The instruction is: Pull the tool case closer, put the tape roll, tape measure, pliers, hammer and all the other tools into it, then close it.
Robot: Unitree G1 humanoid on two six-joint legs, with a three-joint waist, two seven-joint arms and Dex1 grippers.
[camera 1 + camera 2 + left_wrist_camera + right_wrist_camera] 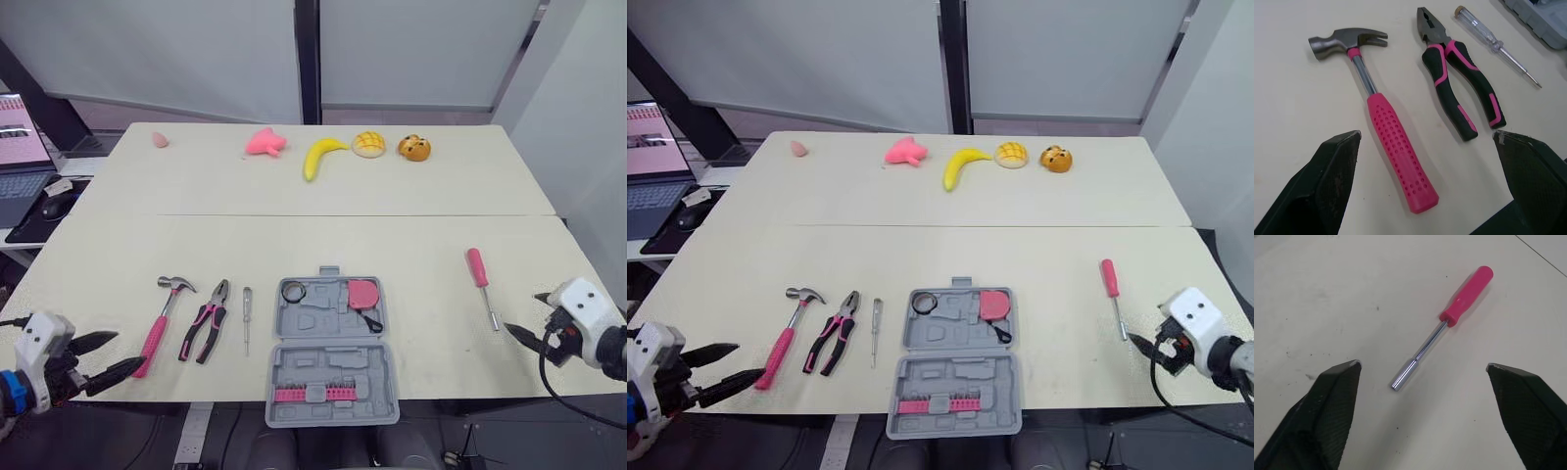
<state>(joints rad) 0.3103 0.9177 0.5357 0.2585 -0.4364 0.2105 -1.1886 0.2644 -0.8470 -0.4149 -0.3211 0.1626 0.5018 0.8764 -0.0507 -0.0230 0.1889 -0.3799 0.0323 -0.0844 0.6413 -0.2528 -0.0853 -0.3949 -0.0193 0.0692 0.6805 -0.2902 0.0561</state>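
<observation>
hammer (pixel 1382 127): pink dotted grip | pliers (pixel 1436 68): pink-black handles | tool case (pixel 318 319): grey | nut driver (pixel 1449 316): pink handle

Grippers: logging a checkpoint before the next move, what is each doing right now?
Left gripper: open, empty, facing the pink-handled steel hammer.
Right gripper: open, empty, facing the pink-handled metal driver.

Hammer (pixel 1396 147): polished glossy steel head and shaft; dimpled pink grip, rubbery-looking.
Pliers (pixel 1436 68): dark matt metal head, moulded black-and-pink handles.
Tester screwdriver (pixel 1484 32): clear plastic handle, thin metal blade.
Nut driver (pixel 1449 316): bright chrome shaft, smooth pink plastic handle.
Tool case (pixel 294 377): grey matt plastic.
Table (pixel 411 235): pale, matt, faintly speckled.
My right gripper (pixel 1422 363): fingers (pixel 1322 416) black, cross-hatched.
</observation>
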